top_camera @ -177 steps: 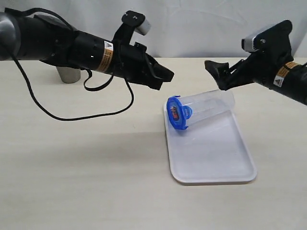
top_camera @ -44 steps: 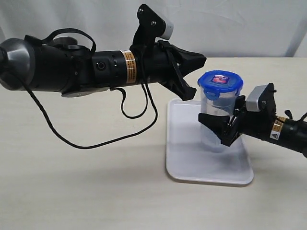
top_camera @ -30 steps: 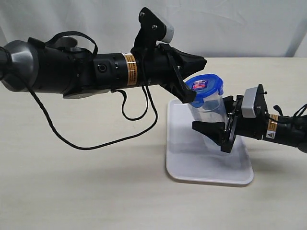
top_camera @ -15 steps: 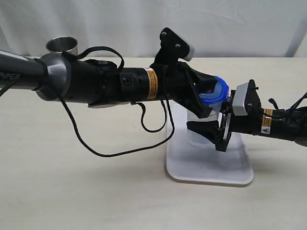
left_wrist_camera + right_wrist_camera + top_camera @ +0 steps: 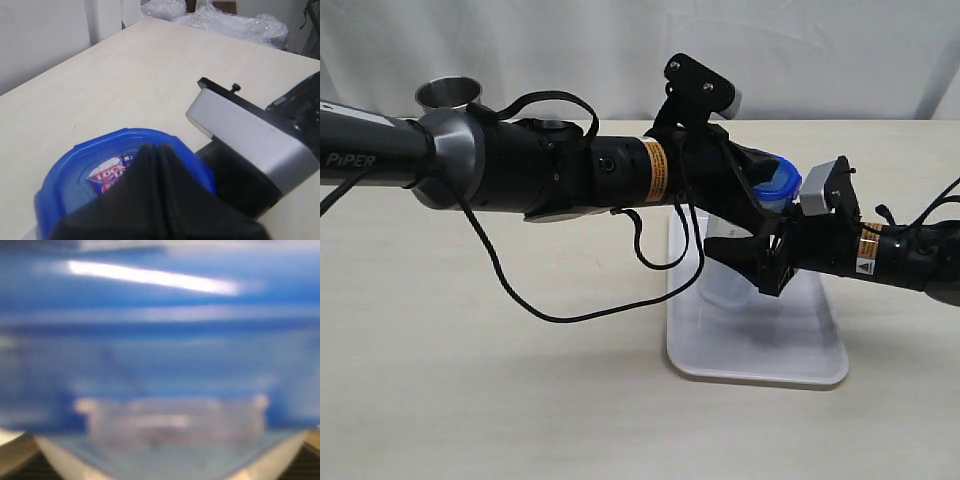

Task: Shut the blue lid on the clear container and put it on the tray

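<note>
Blue rounded-square plastic lid (image 5: 95, 172) sits on tall translucent plastic container (image 5: 723, 272) over far half of flat white plastic tray (image 5: 760, 352); left gripper (image 5: 152, 152), jaws pressed together and holding nothing, bears on lid, likely seating it, while right gripper (image 5: 758, 264) clamps container steady.

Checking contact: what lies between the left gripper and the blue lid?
Nothing visible; the left wrist view shows the shut left gripper resting on the blue lid.

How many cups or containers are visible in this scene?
2. The steel cup stands at the back left of the exterior view; the clear container is over the tray, mostly covered by the arms. The arms could hide more.
</note>
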